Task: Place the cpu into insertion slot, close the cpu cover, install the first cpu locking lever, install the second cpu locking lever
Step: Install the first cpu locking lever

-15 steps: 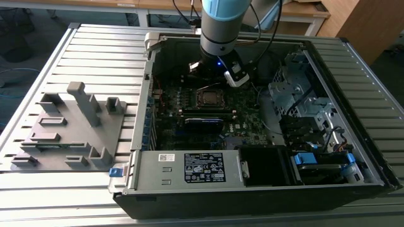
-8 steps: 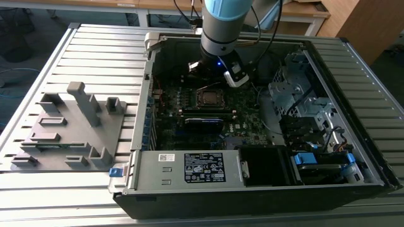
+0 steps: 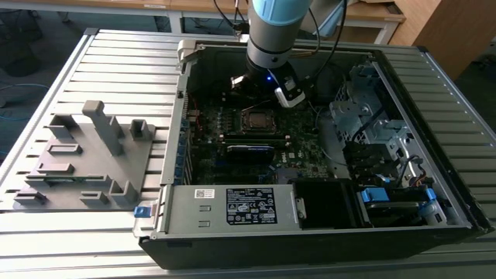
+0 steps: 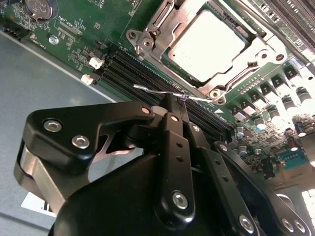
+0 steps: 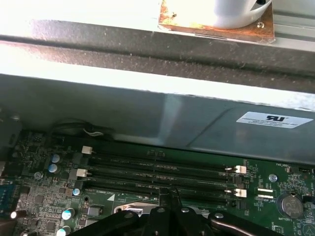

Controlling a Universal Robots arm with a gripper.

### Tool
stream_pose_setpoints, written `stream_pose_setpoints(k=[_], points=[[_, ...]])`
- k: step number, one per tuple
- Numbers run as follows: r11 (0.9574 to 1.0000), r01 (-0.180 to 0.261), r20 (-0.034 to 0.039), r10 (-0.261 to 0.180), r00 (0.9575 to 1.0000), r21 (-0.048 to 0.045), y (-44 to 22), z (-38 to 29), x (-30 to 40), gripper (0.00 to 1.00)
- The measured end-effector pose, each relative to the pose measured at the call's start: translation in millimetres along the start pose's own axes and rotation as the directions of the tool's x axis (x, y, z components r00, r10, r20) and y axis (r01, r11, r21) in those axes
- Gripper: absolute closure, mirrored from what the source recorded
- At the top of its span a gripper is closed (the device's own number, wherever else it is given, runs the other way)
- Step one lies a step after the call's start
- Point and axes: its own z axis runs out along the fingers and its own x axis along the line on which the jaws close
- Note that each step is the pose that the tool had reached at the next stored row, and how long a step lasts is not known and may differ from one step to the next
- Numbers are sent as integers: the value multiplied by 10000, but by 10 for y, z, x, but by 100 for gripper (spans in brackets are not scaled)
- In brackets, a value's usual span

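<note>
The cpu [image 4: 206, 42], a dull silver square, lies flat in the insertion slot [image 3: 256, 120] on the green board. The cpu cover [image 4: 147, 35], a silvery frame with a square window, lies down around it. A thin wire locking lever [image 4: 147, 89] runs along the socket's edge beside the memory slots. My gripper [image 4: 179, 100] is shut, its black fingertips together right at that wire, and nothing else is between them. In the exterior view the gripper [image 3: 257, 97] hangs just beyond the socket's far edge. Its fingertips [image 5: 170, 195] also point down beside the memory slots in the first wrist view.
Black memory slots [image 5: 162, 172] lie between the socket and the grey case wall [image 5: 157, 118]. A coin battery [image 5: 290, 204] sits on the board. The open computer case [image 3: 178, 151] holds a power supply [image 3: 232, 206] and drive cages [image 3: 372, 128]. A grey fixture [image 3: 85, 157] stands on the exterior view's left.
</note>
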Motion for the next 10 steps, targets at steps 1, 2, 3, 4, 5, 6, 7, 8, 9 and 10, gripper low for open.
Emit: stream_pose_setpoints(k=[1,2,3,4,5,6,7,8,9,10], points=[[10000,0,-1,0,10000,1,0,1,-2,90],[10000,2,0,-2,10000,0,0,4,-6,90],[10000,1,0,-1,10000,0,-1,6,-12,90],[10000,0,0,0,10000,0,0,9,-18,90],[10000,0,0,0,10000,0,1,13,-25,90],[10000,0,0,0,10000,0,4,16,-30,90],[10000,0,1,0,10000,0,6,18,-35,90],[10000,0,1,0,10000,-1,5,20,-39,90],[10000,-1,0,1,10000,0,5,21,-43,90],[10000,-2,1,2,10000,0,5,22,-46,90]])
